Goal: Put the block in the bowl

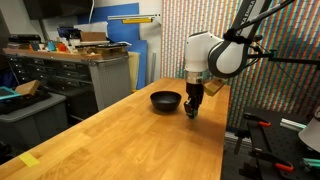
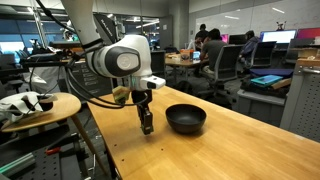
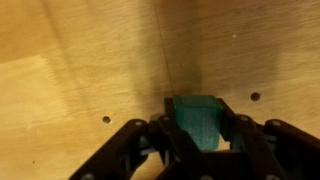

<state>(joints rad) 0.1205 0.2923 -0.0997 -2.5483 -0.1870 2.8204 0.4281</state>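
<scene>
Wrist view is soft all over: the gripper (image 3: 200, 135) is cut off by the bottom edge. Only its blurred dark fingers (image 3: 150, 142) show, and they cover the lower sides of the block (image 3: 198, 113) pinched between them. In both exterior views the block can't be made out, too small and tucked behind the gripper (image 1: 193, 110) tip down at the table (image 1: 120, 130). The arm (image 1: 250, 25) runs off the top edge in an exterior view, and the bowl (image 1: 166, 99) interior is too dark to read.
</scene>
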